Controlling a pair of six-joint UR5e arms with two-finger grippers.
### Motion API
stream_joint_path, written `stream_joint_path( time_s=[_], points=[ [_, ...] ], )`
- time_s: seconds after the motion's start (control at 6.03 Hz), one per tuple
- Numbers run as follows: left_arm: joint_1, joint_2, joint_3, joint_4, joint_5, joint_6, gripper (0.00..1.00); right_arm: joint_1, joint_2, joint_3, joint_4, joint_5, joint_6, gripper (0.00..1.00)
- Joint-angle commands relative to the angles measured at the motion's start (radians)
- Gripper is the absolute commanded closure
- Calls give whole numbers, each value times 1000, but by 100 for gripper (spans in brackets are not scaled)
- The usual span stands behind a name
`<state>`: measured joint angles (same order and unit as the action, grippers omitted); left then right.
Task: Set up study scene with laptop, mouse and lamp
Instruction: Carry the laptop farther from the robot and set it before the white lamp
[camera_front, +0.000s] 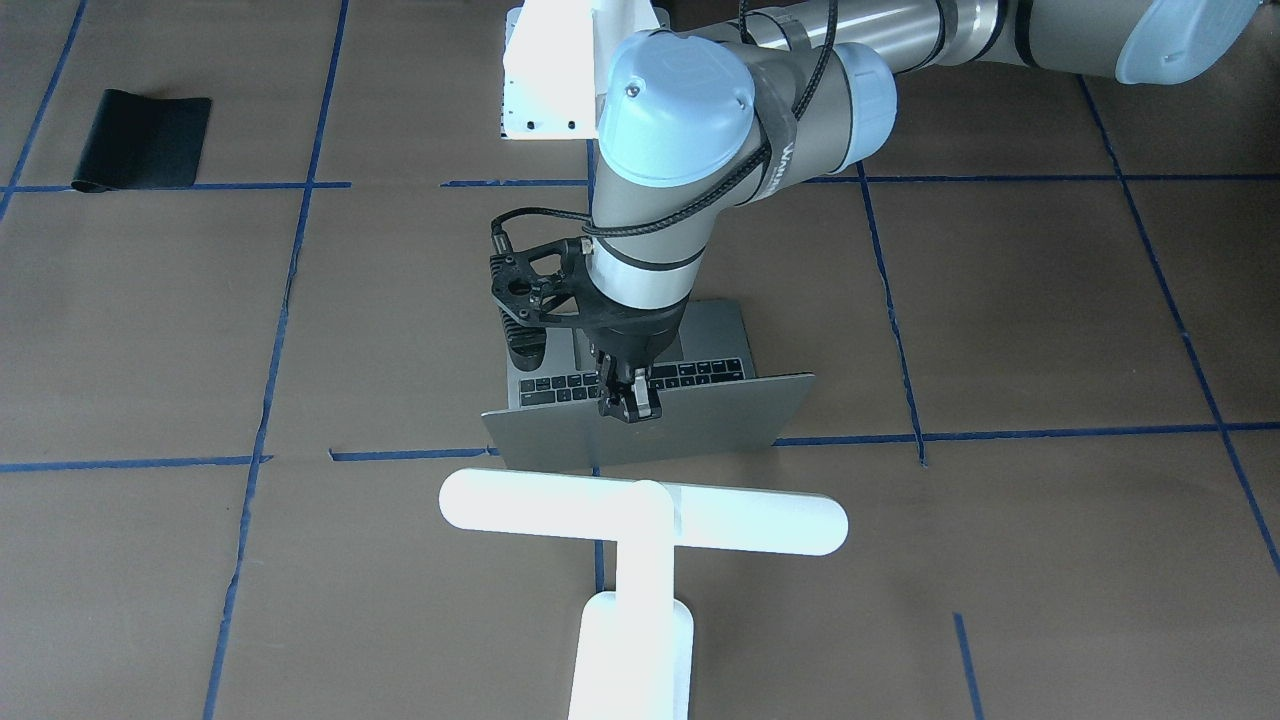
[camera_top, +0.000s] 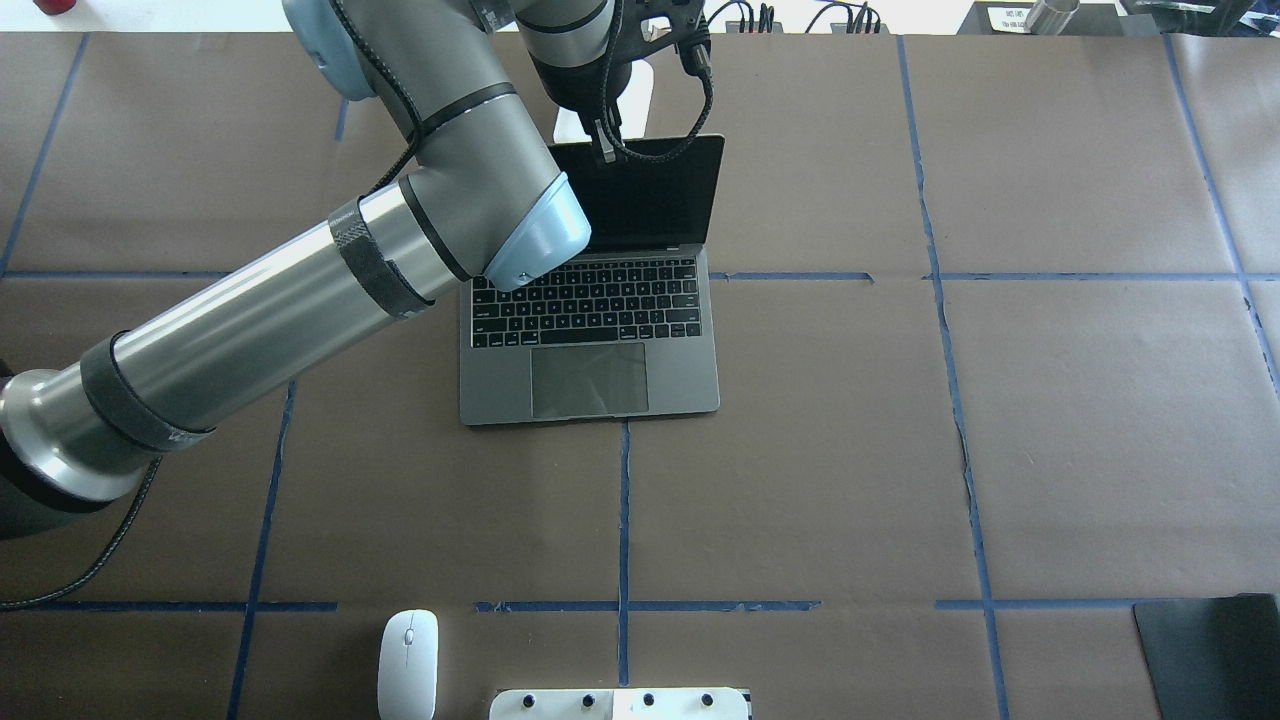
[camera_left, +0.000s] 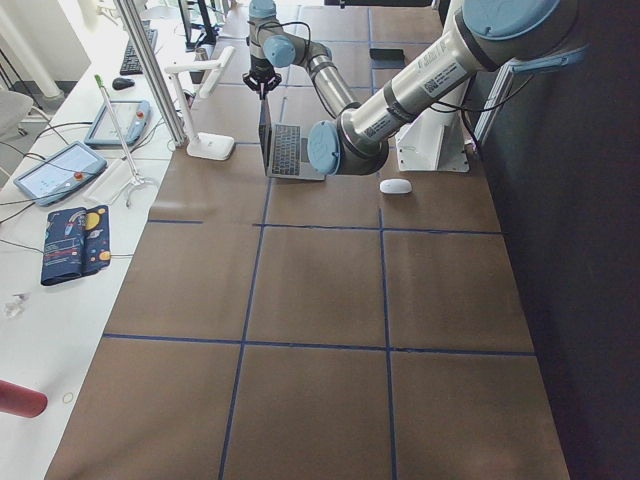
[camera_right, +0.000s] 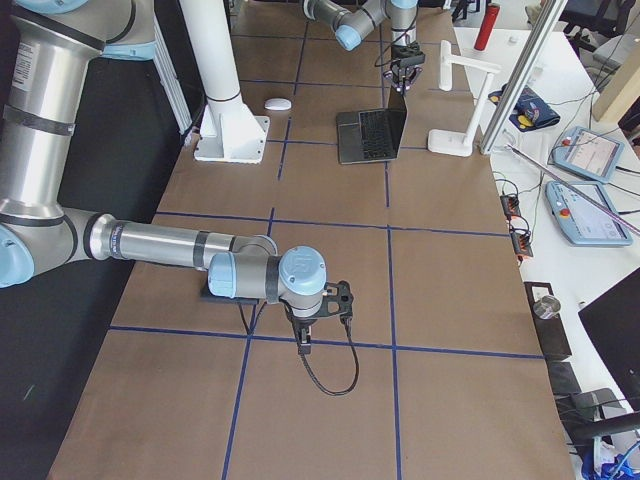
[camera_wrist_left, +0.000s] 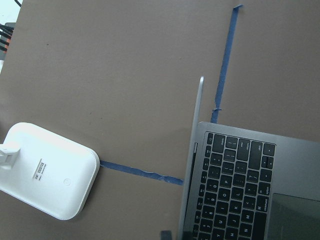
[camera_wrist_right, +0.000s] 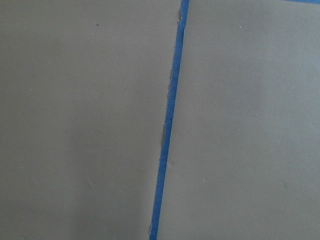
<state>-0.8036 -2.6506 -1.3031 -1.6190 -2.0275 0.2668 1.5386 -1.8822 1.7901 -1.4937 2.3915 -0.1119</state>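
Laptop (camera_top: 590, 380) sits open at the table's middle, lid upright, keyboard toward the robot. The left gripper (camera_front: 632, 408) is clamped on the lid's top edge, 1 finger on each face. Taken from the laptop as the robot sees it, the lamp (camera_front: 640, 520) stands at 12 o'clock just beyond the lid. The mouse (camera_top: 408, 663) lies at 7 o'clock, well apart. The right gripper (camera_right: 303, 342) hangs over brown paper (camera_right: 450, 300). I cannot tell its finger spacing.

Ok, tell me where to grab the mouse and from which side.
Probably best: pinch the mouse across its narrow middle, coming straight down from above. It lies flat, low and rounded, with both long sides free.
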Motion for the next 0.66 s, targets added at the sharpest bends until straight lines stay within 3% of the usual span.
stream_joint_path(
  time_s=[0.0,0.5],
  points=[
    [-17,-3,91,-109,0,-27,83,0,0,0,1,0,0,0],
    [-20,-28,100,-113,0,-26,80,0,0,2,1,-2,-2,0]
  ],
)
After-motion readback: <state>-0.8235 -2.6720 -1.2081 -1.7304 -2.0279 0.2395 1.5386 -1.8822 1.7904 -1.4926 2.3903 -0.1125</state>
